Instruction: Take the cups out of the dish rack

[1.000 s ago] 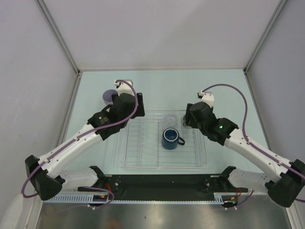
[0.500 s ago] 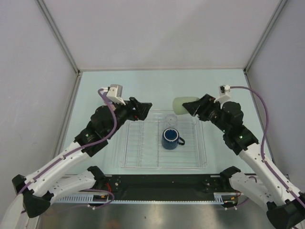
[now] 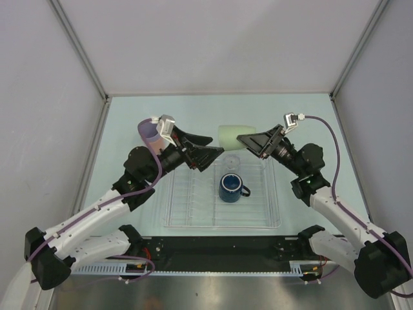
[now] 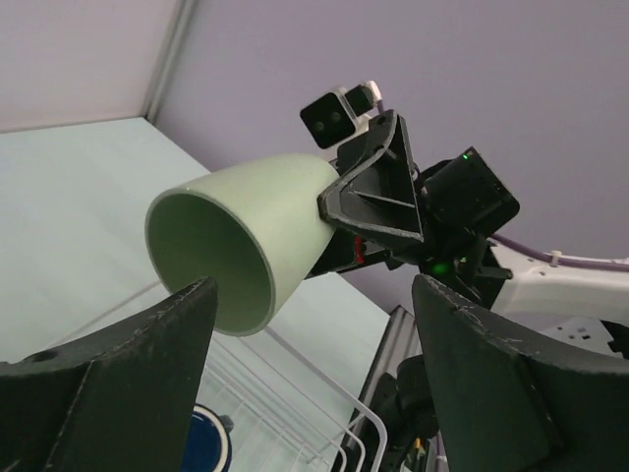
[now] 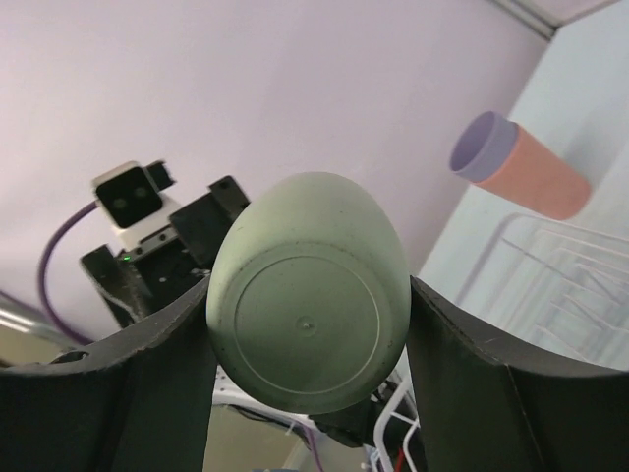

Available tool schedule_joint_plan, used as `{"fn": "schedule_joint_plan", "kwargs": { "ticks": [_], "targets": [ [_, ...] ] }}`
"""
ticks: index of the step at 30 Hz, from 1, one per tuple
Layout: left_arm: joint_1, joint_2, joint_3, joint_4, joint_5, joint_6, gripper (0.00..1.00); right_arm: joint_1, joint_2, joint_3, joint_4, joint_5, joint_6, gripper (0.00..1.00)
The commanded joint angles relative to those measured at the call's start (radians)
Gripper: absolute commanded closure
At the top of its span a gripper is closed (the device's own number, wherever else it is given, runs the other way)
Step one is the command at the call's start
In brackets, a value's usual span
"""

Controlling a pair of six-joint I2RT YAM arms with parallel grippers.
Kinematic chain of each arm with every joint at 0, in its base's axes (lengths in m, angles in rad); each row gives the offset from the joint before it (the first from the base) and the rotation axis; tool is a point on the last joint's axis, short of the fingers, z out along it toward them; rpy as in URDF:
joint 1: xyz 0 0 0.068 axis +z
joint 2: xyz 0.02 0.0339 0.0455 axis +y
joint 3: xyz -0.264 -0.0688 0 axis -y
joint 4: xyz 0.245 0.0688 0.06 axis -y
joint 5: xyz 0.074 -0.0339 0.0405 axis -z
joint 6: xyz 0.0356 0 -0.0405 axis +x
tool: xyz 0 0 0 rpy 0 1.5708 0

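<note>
Left wrist view: right gripper's base-end pinch on the sideways pale green plastic tumbler could slip (left gripper gapes empty).

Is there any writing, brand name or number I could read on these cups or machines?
No readable text in any view.
pale green cup: plain base with only a small moulded dot, no lettering.
dark blue mug: no print visible.
Nothing else here shows legible words, numbers or signs.

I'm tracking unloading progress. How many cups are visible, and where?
5. Dark blue mug and clear cup in the dish rack; pale green cup in the right pincer; lavender cup nested in salmon-pink cup outside the rack, far left. Stack may hide more.
</note>
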Motion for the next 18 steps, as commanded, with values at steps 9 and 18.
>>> {"fn": "schedule_joint_plan", "kwargs": {
  "ticks": [9,18],
  "targets": [
    [-0.003,0.076,-0.002,0.180,0.169,-0.091,0.16,0.051,0.085,0.026,0.306,-0.112,0.099,1.00],
    [-0.005,0.121,0.003,0.211,0.239,-0.114,0.39,0.137,0.142,0.058,0.318,-0.117,0.071,1.00]
  ]
}}
